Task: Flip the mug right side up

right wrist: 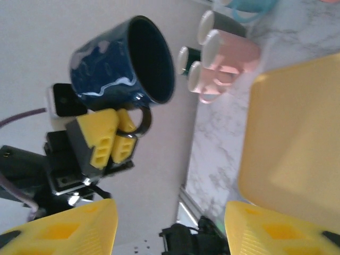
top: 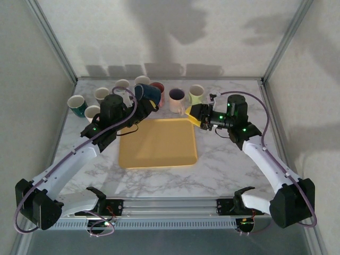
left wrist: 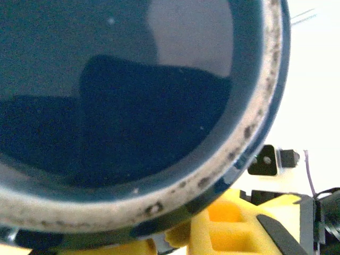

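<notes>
From above, the left gripper [top: 139,104] holds the blue mug [top: 149,94] off the table [top: 223,159], over the far left corner of the yellow tray [top: 158,143] and just before a row of mugs [top: 177,95], while the right gripper [top: 195,115] hovers at the tray's far right corner. The left wrist camera looks at the mug's dark underside and speckled foot ring. In the right wrist view the left gripper is clamped on the mug's handle, the mouth facing opposite to the pink mugs [right wrist: 228,53], and the right gripper's own fingers [right wrist: 58,231] stand apart, grasping nothing.

White marble-pattern worktop [top: 223,170], boxed in by plain off-white wall panels [top: 159,32] on aluminium posts [top: 53,40] (soft shadows across the back one). Lighting dimmish.
</notes>
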`<state>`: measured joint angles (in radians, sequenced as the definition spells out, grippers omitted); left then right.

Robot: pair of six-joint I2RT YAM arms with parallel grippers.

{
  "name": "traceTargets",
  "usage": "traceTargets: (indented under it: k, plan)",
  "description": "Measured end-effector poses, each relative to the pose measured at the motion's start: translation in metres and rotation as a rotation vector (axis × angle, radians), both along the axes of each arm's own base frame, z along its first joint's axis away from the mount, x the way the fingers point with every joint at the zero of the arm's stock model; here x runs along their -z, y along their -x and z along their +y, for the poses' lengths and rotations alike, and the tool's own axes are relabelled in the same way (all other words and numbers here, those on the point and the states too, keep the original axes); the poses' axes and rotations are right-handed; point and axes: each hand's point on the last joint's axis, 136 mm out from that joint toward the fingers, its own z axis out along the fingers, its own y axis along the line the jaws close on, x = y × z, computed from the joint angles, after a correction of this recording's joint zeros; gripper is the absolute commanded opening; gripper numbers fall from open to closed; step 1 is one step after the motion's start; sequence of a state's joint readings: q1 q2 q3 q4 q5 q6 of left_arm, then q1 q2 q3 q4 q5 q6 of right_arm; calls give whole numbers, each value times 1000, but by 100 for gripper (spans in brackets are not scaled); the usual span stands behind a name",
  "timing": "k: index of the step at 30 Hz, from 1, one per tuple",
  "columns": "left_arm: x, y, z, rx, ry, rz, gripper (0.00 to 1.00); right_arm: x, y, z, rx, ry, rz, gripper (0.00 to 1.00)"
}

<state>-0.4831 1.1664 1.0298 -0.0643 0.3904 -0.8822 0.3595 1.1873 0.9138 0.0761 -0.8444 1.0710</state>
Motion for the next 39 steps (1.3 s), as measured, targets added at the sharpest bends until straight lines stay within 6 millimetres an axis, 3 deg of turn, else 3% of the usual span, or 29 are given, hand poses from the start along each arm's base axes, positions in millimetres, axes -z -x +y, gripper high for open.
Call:
traceTargets:
  k: [8, 13, 20, 31, 39]
  plan:
    - [-14, 10, -23, 116, 44, -71, 0, -11, -11, 14, -15, -157, 30, 58]
    - [-20, 14, -36, 165, 64, -98, 0, -27, -7, 27, -54, -224, 12, 57]
    - [-18, 17, -46, 195, 70, -101, 0, -31, 0, 43, -100, -265, 25, 56]
    - [-26, 17, -59, 219, 90, -139, 0, -31, -5, 51, -105, -312, 78, 53]
    - [-35, 14, -64, 226, 106, -167, 0, -37, -13, 54, -74, -367, 99, 43]
